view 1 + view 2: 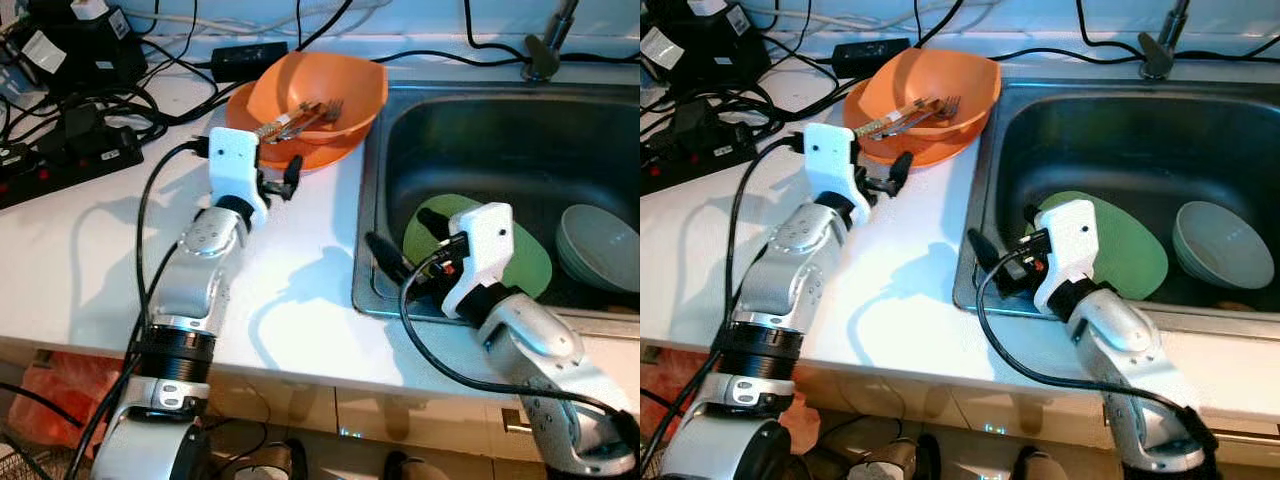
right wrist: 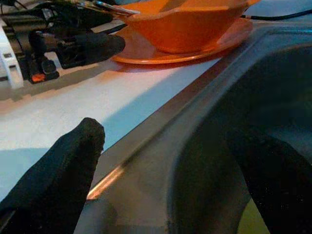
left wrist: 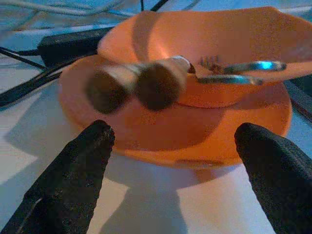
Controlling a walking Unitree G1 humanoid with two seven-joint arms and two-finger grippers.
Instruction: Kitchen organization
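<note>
Orange bowl [image 1: 325, 95] with forks [image 1: 305, 118] on orange plate [image 3: 161, 141] just beyond wide-open, empty left gripper [image 1: 278, 178]; green plate [image 1: 530, 265] and grey bowl [image 1: 600, 245] in sink [image 1: 480, 130], right gripper [image 1: 405, 245] open, empty, over sink's edge.

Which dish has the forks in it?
The orange bowl on the counter, sitting on an orange plate, holds the forks. The green plate and the pale bowl down in the sink hold none.
</note>
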